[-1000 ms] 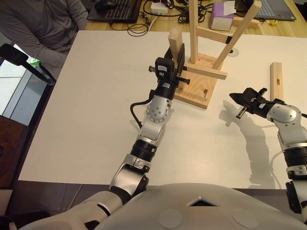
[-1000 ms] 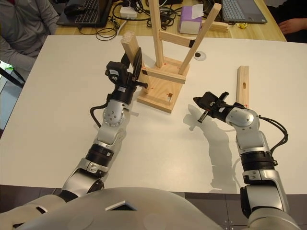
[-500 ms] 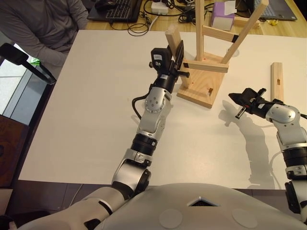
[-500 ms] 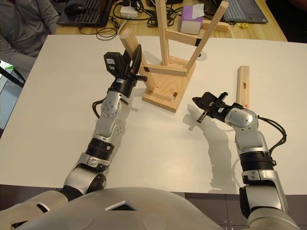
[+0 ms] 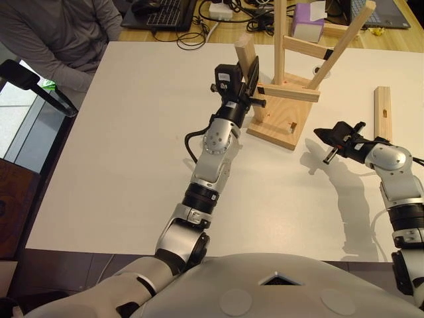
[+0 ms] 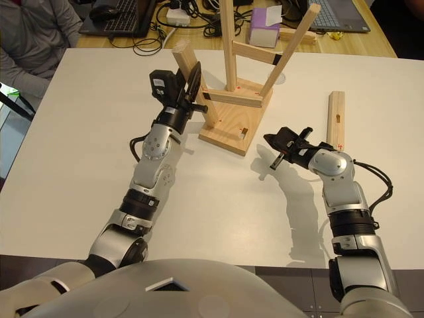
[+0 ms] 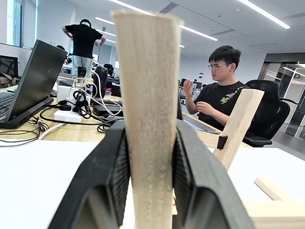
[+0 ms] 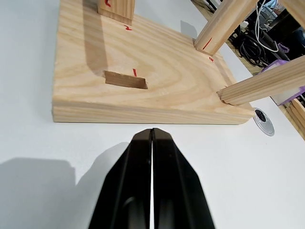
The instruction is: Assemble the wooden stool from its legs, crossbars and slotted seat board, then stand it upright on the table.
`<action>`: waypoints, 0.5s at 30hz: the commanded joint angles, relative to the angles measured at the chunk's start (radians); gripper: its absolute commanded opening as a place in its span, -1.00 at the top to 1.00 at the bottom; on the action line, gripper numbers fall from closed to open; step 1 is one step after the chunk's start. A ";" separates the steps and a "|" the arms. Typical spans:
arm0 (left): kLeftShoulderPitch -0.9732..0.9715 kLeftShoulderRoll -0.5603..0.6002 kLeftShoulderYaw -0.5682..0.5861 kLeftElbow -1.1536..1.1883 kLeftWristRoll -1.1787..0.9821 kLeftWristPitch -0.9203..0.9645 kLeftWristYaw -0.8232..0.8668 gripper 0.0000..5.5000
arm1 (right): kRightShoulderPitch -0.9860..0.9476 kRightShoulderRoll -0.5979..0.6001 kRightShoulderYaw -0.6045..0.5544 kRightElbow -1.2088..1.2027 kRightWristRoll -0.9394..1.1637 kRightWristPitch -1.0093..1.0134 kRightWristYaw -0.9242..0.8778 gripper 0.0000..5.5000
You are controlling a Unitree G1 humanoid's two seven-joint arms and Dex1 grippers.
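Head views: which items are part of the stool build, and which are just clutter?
Job: seat board; upright leg; slanted leg; crossbar; held leg in left gripper; loose slotted leg near the shut right gripper.

Clutter, on the desk behind: purple box; keyboard; power strip; cables; laptop.

Loose leg (image 5: 381, 112) right of seat board (image 5: 273, 132)

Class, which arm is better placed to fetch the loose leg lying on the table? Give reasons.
Right. The right gripper is empty and nearer the loose leg; the left gripper is shut on another leg.
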 commanded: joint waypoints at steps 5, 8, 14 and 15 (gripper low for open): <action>0.116 -0.028 -0.085 0.114 0.136 0.139 0.018 0.63 | -0.004 0.007 0.000 -0.013 0.000 0.006 -0.013 1.00; 0.122 -0.043 -0.016 0.107 0.055 0.174 0.019 0.63 | -0.007 0.020 -0.009 -0.032 0.018 0.020 -0.014 1.00; 0.109 -0.020 -0.073 0.073 0.136 0.114 0.018 0.63 | -0.004 0.025 -0.010 -0.038 0.020 0.026 -0.024 1.00; 0.108 -0.026 -0.060 0.064 0.125 0.092 0.016 0.63 | -0.005 0.026 -0.008 -0.035 0.019 0.025 -0.026 1.00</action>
